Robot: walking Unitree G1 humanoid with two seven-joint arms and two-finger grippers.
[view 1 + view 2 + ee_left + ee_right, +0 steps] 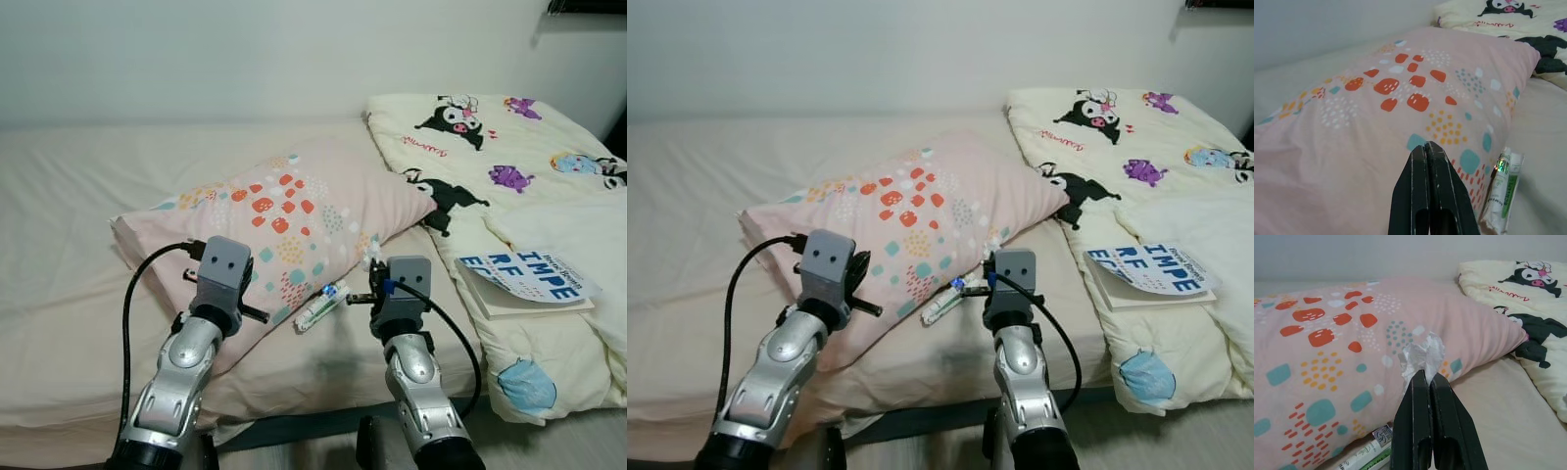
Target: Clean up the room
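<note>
A pink pillow (284, 220) with coloured dots lies slantwise on the bed (69, 245). Against its near edge lies a small white and green packet (320, 305). My right gripper (1425, 374) is at the pillow's near right edge, just right of the packet, shut on a crumpled white tissue (1422, 352) that sticks out past its tips. My left gripper (1426, 146) hovers shut over the pillow's near left part with nothing in it, the packet (1503, 188) off to its right.
A cream blanket (509, 147) with cartoon figures covers the bed's right side. On it lie a book (529, 279) with blue lettering and a blue face mask (526, 385) near the front edge. A white wall stands behind the bed.
</note>
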